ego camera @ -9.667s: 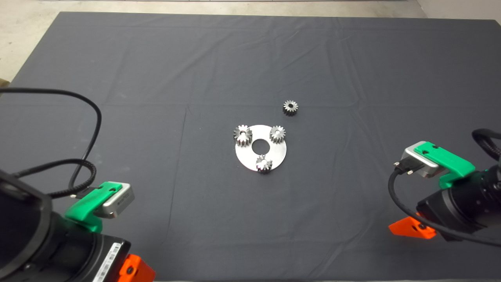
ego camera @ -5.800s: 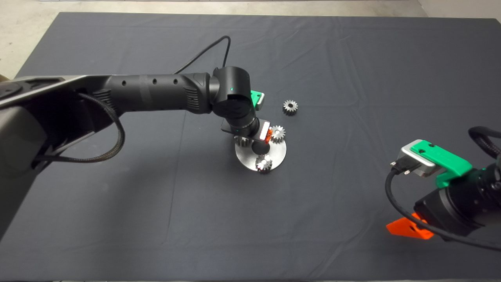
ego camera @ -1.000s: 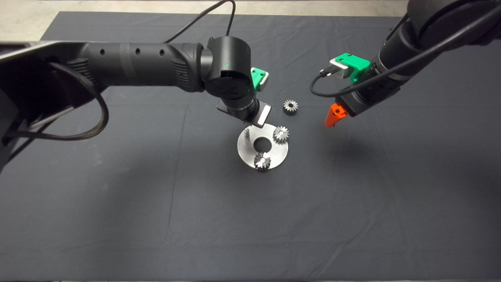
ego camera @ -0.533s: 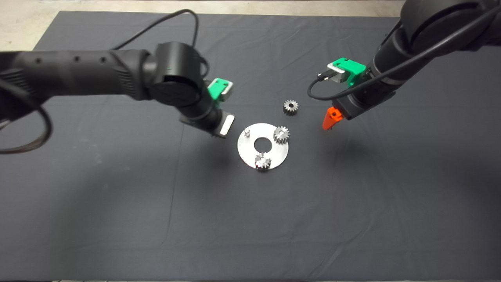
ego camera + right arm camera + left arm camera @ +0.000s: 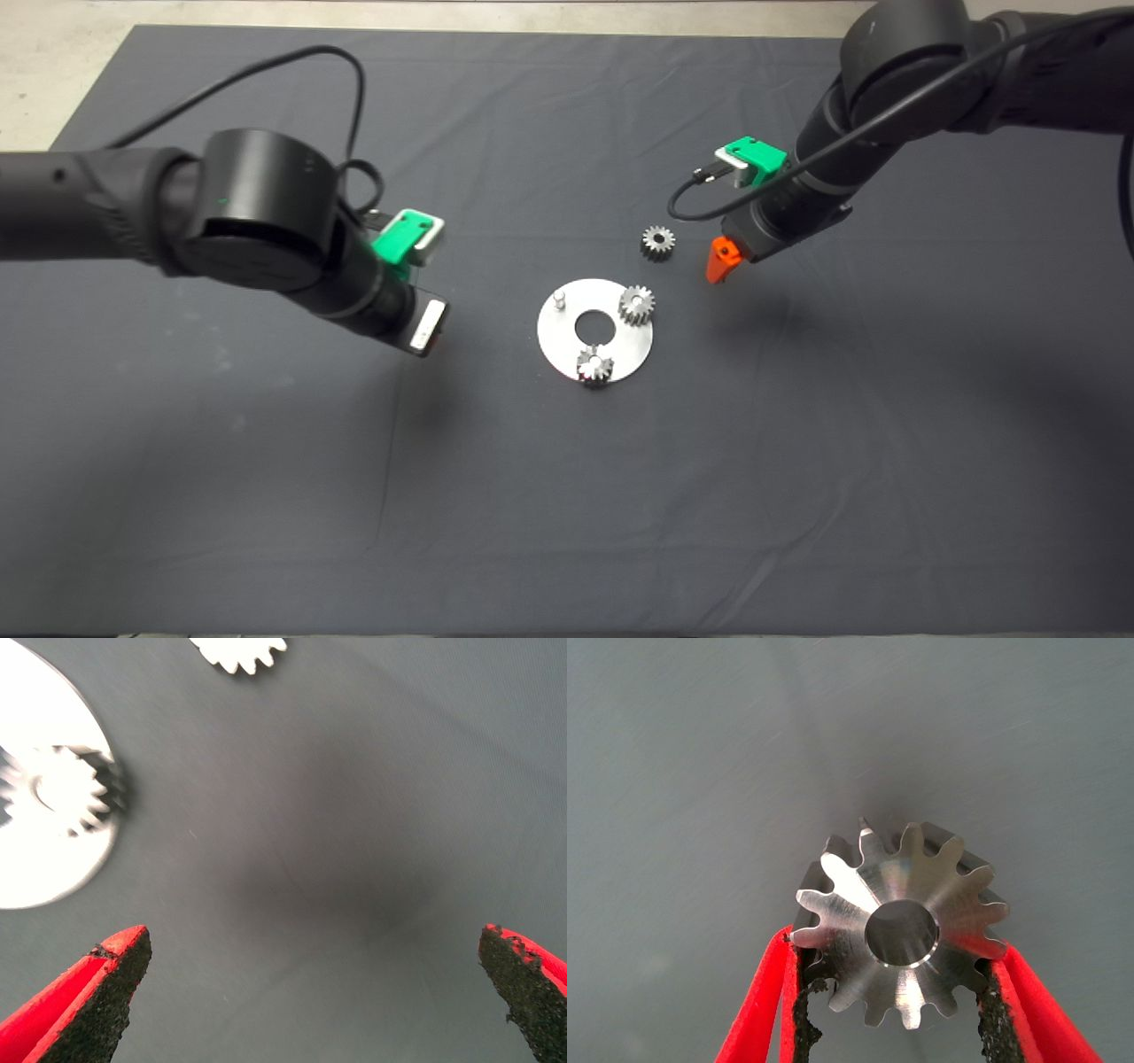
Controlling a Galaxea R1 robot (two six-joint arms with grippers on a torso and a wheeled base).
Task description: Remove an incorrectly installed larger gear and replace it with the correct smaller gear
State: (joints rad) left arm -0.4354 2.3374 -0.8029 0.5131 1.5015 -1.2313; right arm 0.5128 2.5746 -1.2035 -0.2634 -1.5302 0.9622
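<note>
Since half a second ago the left hand (image 5: 427,330) has swung further out to the left, away from the round steel plate (image 5: 620,350), while the right hand (image 5: 719,266) has edged in closer to the loose gear beyond the plate.

Furthest left, the left hand hangs above bare mat, well clear of the plate, and its wrist view shows why it has backed off: the two red fingers (image 5: 766,1005) are closed on the larger gear (image 5: 902,926), pinching its pointed teeth from either side with the centre hole facing the camera. It has lifted the wrong part off and seems to be carrying it aside to put down on the tabletop (image 5: 266,496).

On the plate, the post (image 5: 559,299) at its far left edge stands bare, ready for a replacement; two small gears sit on the other posts.

To the right, the smaller gear (image 5: 657,242) lies flat on the mat just past the plate. The right hand hovers near it, to its right, fingers spread wide and gripping nothing, apparently lining up for a pick.
</note>
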